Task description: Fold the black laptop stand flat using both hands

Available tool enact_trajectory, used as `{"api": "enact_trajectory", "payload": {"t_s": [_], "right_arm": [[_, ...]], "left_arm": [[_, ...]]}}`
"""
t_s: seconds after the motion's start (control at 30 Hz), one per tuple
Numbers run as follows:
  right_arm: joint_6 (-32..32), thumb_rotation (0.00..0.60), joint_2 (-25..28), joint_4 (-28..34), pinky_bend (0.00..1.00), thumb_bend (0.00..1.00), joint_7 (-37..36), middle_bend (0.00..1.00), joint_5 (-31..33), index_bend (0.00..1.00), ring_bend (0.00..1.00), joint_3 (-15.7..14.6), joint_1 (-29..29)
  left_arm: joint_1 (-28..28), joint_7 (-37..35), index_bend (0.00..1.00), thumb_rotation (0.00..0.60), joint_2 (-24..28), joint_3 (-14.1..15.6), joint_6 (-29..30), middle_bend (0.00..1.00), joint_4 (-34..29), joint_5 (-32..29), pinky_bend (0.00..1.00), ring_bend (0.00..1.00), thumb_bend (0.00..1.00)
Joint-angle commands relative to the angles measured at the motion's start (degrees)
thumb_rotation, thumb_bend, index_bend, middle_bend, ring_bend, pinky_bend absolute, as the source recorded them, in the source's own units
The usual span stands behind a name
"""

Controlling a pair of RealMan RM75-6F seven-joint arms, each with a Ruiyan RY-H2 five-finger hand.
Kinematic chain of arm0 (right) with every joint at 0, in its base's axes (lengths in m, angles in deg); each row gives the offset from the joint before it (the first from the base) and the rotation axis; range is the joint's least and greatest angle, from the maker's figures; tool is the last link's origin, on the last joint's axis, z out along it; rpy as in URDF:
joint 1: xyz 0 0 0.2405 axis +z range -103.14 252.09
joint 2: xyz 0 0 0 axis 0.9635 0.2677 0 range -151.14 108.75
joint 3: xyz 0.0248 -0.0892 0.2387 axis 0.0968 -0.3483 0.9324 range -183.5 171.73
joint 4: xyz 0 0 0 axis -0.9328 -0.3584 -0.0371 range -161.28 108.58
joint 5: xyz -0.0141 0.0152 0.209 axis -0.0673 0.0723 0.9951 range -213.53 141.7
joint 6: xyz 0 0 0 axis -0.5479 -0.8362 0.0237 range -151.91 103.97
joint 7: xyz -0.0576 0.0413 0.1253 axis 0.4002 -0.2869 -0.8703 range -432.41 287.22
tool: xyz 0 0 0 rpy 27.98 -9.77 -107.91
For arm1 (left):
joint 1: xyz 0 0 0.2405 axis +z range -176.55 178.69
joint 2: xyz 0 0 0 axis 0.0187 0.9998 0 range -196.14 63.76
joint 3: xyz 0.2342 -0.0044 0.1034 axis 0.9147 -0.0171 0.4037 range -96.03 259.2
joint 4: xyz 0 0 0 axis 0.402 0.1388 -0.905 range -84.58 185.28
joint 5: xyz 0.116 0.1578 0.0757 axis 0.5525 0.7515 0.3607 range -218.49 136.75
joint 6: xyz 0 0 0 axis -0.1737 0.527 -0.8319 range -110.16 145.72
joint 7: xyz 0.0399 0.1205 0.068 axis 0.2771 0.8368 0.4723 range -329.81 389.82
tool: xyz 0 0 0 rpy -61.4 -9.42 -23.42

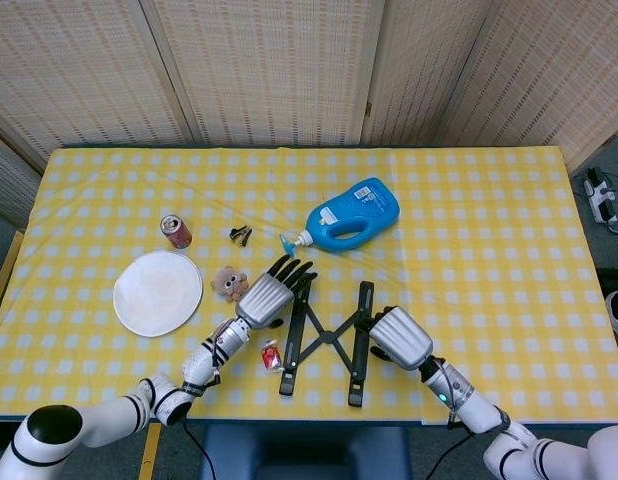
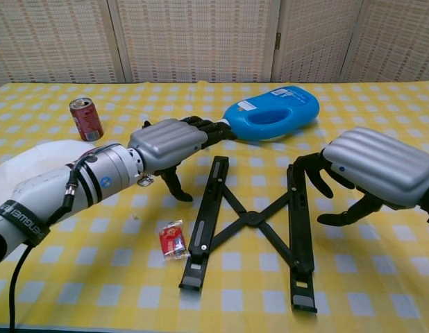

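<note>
Yellow checked cloth covers the table (image 1: pixel 489 240), on which the black laptop stand (image 1: pixel 327 340) (image 2: pixel 250 222) is laid near the front edge, its two rails spread apart and joined by crossed struts. The left hand (image 1: pixel 265 294) (image 2: pixel 167 143) is held just beside the left rail, fingers extended and grasping nothing. The right hand (image 1: pixel 399 336) (image 2: pixel 376 168) is seen beside the right rail, fingers curved and parted, with nothing held. A blue bottle (image 1: pixel 351 215) is lying behind the stand

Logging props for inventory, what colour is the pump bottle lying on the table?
Blue bottle, best in chest view.
</note>
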Motion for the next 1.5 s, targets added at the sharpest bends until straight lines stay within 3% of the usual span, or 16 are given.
{"api": "enact_trajectory", "payload": {"t_s": [0.03, 1.5], "right_arm": [[0.5, 0.6, -0.76, -0.73, 0.75, 0.2, -0.33, 0.7, 0.31, 0.51, 0.77, -0.25, 0.13], [-1.38, 0.6, -9.81, -14.52, 0.75, 0.19, -1.05, 0.7, -0.99, 0.51, 0.77, -2.46, 1.46]], "left_arm": [[-0.59, -0.89, 0.0, 0.6, -1.08, -0.3, -1.01, 0.03, 1.87, -0.98, 0.0, 0.0, 0.11], [-1.91, -6.25, 0.0, 0.6, -3.57, -1.1, -2.78, 0.03, 1.75, -5.24, 0.0, 0.0, 0.11]]}}
